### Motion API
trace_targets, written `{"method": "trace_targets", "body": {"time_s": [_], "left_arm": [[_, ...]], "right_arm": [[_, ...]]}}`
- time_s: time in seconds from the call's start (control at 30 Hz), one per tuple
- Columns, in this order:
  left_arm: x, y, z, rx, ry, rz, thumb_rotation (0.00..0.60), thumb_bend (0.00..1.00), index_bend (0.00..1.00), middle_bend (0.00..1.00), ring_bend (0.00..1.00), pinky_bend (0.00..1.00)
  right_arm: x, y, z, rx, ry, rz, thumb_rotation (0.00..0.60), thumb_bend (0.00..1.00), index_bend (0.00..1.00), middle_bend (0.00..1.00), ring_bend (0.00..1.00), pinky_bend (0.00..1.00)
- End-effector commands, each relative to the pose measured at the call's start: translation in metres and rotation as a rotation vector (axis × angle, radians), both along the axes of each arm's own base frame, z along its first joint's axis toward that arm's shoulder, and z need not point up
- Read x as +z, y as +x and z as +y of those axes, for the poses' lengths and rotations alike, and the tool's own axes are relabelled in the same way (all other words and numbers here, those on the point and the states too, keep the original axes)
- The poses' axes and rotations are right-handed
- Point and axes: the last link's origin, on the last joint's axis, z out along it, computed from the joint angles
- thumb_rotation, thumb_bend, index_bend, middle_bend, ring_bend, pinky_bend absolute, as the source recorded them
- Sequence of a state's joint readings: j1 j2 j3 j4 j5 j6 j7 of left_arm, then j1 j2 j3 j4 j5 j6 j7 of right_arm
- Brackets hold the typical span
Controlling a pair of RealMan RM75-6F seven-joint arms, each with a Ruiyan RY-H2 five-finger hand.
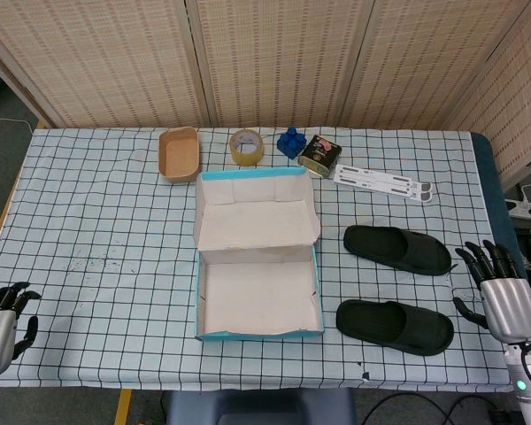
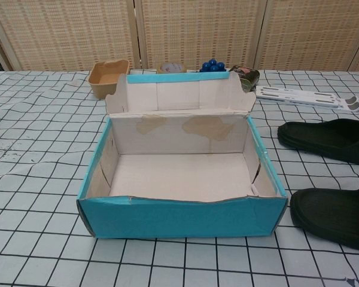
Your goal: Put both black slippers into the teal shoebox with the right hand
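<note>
Two black slippers lie on the checked cloth right of the box: the far slipper (image 1: pixel 396 249) (image 2: pixel 329 139) and the near slipper (image 1: pixel 394 326) (image 2: pixel 335 215). The teal shoebox (image 1: pixel 258 335) (image 2: pixel 179 216) stands with its lid folded back, and nothing lies inside it. My right hand (image 1: pixel 497 285) hovers at the table's right edge, right of both slippers, fingers spread and holding nothing. At the front left corner my left hand (image 1: pixel 2 319) hangs with nothing in it. The chest view shows neither hand.
Along the back of the table stand a brown paper tray (image 1: pixel 178 152) (image 2: pixel 107 76), a roll of tape (image 1: pixel 246 146), a blue toy (image 1: pixel 291 142) (image 2: pixel 212 65), a dark tin (image 1: pixel 319 155) (image 2: pixel 245 76) and a white folded stand (image 1: pixel 382 182) (image 2: pixel 305 97).
</note>
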State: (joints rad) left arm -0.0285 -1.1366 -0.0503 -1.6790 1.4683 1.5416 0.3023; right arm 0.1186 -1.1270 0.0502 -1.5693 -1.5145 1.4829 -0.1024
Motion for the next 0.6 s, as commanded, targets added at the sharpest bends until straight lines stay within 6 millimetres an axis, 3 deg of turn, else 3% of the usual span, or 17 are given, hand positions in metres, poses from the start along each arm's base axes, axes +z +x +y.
{"method": "trace_targets", "body": {"time_s": [0.03,0.4,0.6], "left_arm": [[0.0,0.0,0.0,0.002,0.001,-0.002,0.6,0.49,0.35,0.21,0.22,0.48],[0.0,-0.001,0.001,0.0,-0.002,-0.001,0.6,0.49,0.35,0.21,0.22,0.48],[-0.001,-0.003,0.001,0.015,-0.013,-0.009,0.6,0.49,0.35,0.21,0.22,0.48]], "right_arm": [[-0.002,0.0,-0.001,0.001,0.017,0.004,0.6,0.18,0.14,0.09,0.0,0.06],[-0.009,0.001,0.003,0.008,0.174,-0.008,0.6,0.18,0.14,0.09,0.0,0.06],[-0.009,0.002,0.013,-0.002,0.344,-0.024,0.6,0.18,0.17,0.14,0.06,0.18]]}}
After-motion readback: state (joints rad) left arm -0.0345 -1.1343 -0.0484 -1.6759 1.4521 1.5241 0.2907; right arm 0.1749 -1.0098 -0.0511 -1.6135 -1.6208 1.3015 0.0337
